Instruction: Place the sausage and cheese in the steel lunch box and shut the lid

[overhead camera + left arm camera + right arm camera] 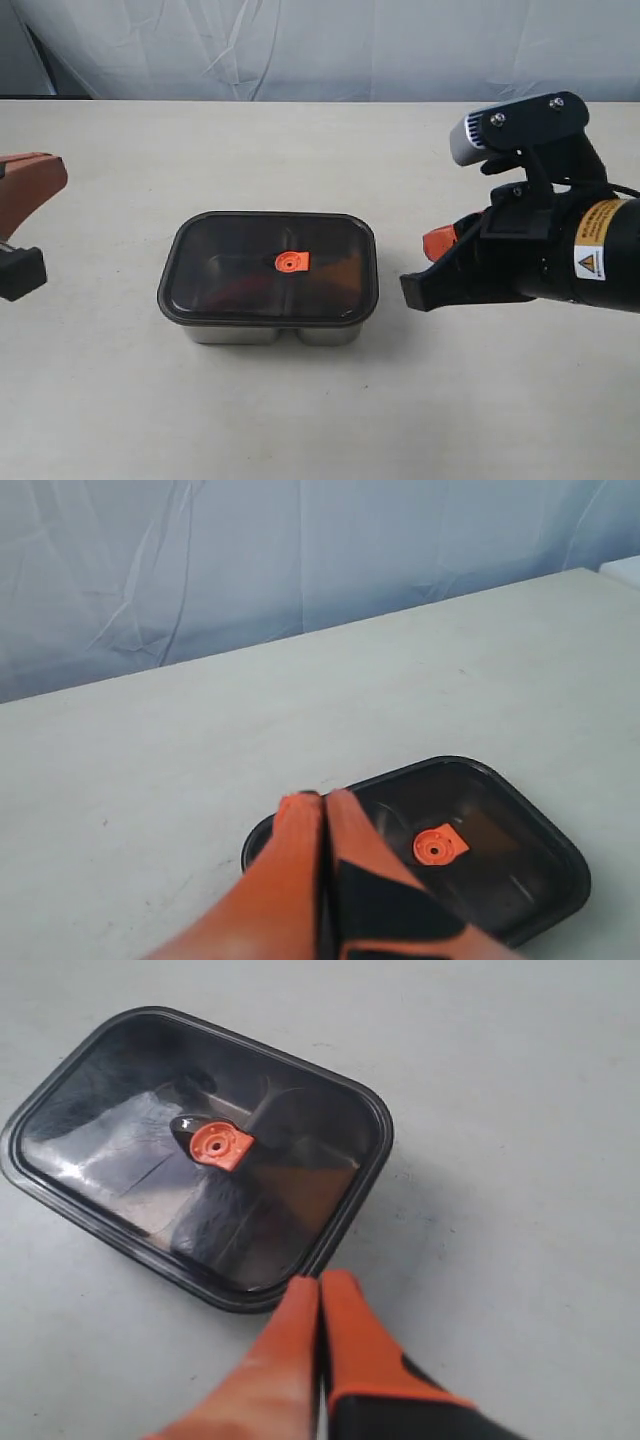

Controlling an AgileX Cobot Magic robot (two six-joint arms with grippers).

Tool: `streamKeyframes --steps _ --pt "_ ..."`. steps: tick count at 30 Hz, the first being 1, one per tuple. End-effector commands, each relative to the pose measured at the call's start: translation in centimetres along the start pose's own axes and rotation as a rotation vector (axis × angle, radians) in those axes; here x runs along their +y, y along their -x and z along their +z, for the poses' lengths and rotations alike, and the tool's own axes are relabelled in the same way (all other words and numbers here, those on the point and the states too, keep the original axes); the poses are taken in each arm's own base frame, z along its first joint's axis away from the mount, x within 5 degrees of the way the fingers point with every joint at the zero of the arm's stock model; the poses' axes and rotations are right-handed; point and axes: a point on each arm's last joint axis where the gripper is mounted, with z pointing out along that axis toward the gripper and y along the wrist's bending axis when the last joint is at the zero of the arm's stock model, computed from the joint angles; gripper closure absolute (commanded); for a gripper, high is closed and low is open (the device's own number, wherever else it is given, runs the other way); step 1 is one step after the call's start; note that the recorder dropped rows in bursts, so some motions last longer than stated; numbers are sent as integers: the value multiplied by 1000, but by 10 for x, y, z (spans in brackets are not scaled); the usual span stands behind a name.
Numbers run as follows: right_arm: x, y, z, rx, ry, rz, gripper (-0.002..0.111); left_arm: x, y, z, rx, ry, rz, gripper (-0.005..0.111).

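Note:
The steel lunch box (268, 333) stands mid-table with the dark translucent lid (230, 255) lying flat on it, orange valve tab (291, 262) at its centre. Through the lid I see only a dim reddish shape on the left side and a dim orange-brown one on the right; the sausage and cheese are not clearly visible. My left gripper (50, 180) hangs shut and empty well left of the box, and its fingertips (325, 796) overlap the lid (500, 860) in its wrist view. My right gripper (434, 252) is shut and empty just right of the box, its tips (320, 1278) by the lid's rim (345, 1225).
The beige table (320, 420) carries nothing else that I can see. A white cloth backdrop (320, 45) hangs behind its far edge. The right arm's black body (570, 250) with a warning sticker hovers over the table's right side.

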Motion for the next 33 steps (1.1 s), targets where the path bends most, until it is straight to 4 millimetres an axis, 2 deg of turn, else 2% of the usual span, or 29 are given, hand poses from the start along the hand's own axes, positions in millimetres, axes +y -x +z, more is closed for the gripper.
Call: streamKeyframes --steps 1,7,17,21,33 --pt "0 -3 -6 -82 31 38 108 1 -17 -10 3 -5 -44 107" --pt "-1 -15 -6 -115 51 54 108 1 -19 -21 -70 -14 -42 107" --pt "1 -10 -7 -170 67 44 108 2 -21 -21 -54 -4 10 107" --pt "0 -11 -7 -159 66 56 108 3 -26 -21 6 4 -16 107" --pt "1 -11 -8 -163 69 55 108 3 -26 -21 7 4 -18 107"
